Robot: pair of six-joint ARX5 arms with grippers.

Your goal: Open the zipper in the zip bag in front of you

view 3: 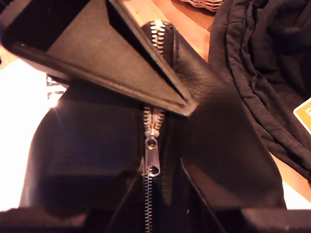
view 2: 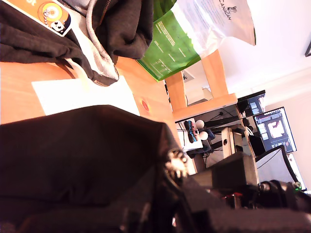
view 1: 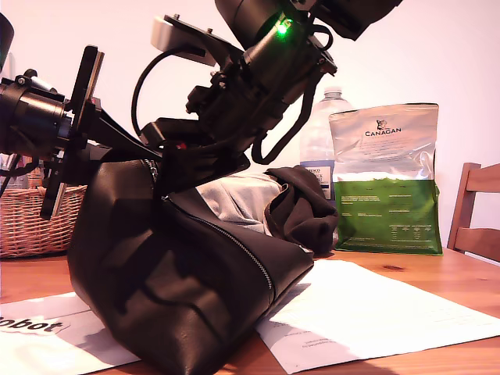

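My first tool (view 1: 152, 160), exterior view: clamped on the raised end of the zip bag (view 1: 156, 273), itself propped on the tabletop (view 1: 437, 273) toward that view's left, zipper (view 1: 234, 242) sloping down its top edge. My second tool (view 1: 195, 160) just beside, over the same end.

First wrist view: dark leather at the jaws, blurred.

Second wrist view: pull tab (view 3: 152, 158) lying on the teeth, leather on both sides. Second tool open or closed: cannot tell.
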